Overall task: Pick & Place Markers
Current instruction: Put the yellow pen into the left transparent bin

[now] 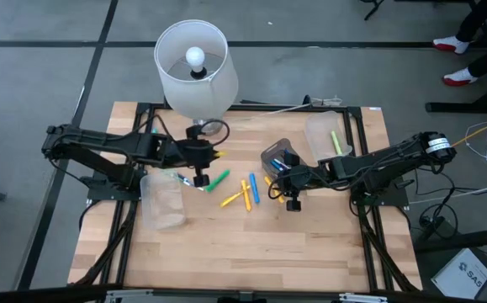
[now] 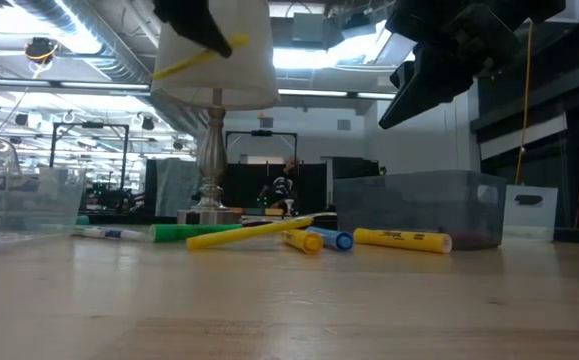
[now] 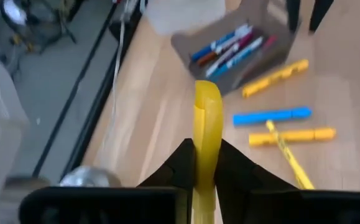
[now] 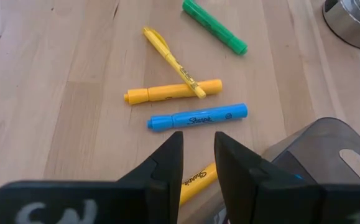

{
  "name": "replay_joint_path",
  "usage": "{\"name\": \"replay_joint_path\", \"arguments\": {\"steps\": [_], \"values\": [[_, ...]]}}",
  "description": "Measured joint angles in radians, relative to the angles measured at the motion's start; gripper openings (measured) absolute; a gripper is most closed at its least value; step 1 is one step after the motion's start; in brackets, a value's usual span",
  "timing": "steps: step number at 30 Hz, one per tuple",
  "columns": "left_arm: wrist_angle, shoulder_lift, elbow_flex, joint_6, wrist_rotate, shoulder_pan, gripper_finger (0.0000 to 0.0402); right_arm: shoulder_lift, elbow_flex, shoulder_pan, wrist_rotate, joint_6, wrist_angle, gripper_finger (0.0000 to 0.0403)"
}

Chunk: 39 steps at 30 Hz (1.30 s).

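Left wrist view: left hand [image 3: 206, 163] clamped on half-hidden yellow marker [image 3: 207, 118]; right hand [image 4: 198, 163] apart.

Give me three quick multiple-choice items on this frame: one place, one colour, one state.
1. Where is the blue marker?
A. inside the grey bin
B. flat on the table
C. in the right gripper

2. What colour is the marker nearest the lamp base?
A. green
B. red
C. blue

3. What is the left gripper doing?
A. hanging open
B. resting on the table
C. clamping a yellow marker

Answers:
1 B, it lies on bare wood beside the orange-yellow marker.
2 A, the green marker.
3 C, the fingers pinch it.
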Motion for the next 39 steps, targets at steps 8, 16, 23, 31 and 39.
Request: {"name": "replay_joint_path", "arguments": {"steps": [8,16,23,31,39], "values": [[-0.170,-0.013,-0.002,-0.145,-0.037,-0.045,0.0034,0.000,0.000,0.000,0.000,0.000,0.000,0.0091],[-0.276,-0.074,-0.002,-0.299,-0.154,-0.146,0.0034,0.000,0.000,0.000,0.000,-0.001,0.000,0.0090],[-0.447,-0.132,-0.002,-0.524,-0.278,-0.223,0.0034,0.000,0.000,0.000,0.000,-0.001,0.000,0.0090],[-0.611,-0.144,-0.002,-0.774,-0.313,-0.267,0.0034,0.000,0.000,0.000,0.000,-0.002,0.000,0.0091],[-0.749,-0.144,-0.002,-0.985,-0.300,-0.288,0.0034,0.000,0.000,0.000,0.000,-0.002,0.000,0.0090]]}}
